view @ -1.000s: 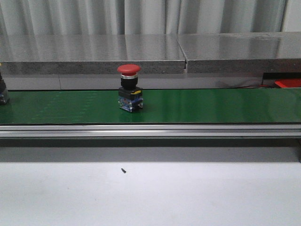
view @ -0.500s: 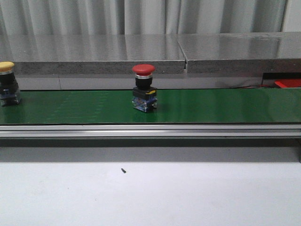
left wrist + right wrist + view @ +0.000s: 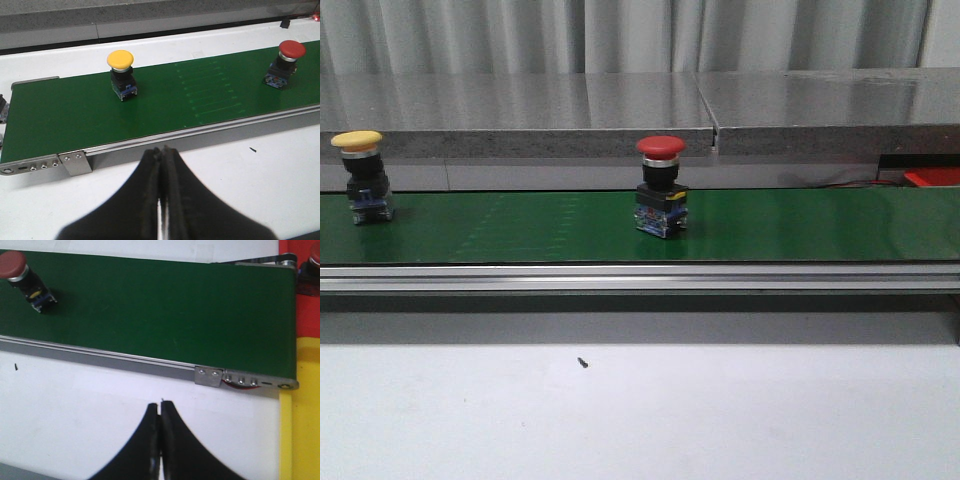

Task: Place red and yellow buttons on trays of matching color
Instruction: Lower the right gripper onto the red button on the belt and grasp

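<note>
No legible text, labels, brands or numbers anywhere; small yellow tag on red button (image 3: 661, 186) base unreadable.

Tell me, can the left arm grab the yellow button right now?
Probably yes. The yellow button stands upright on the green belt with nothing over or beside it. The left tool is shut and sits short of the belt, so it must open and reach forward.

Even, soft overhead light w/ faint shadows; wrist pics slightly blurry.
</note>
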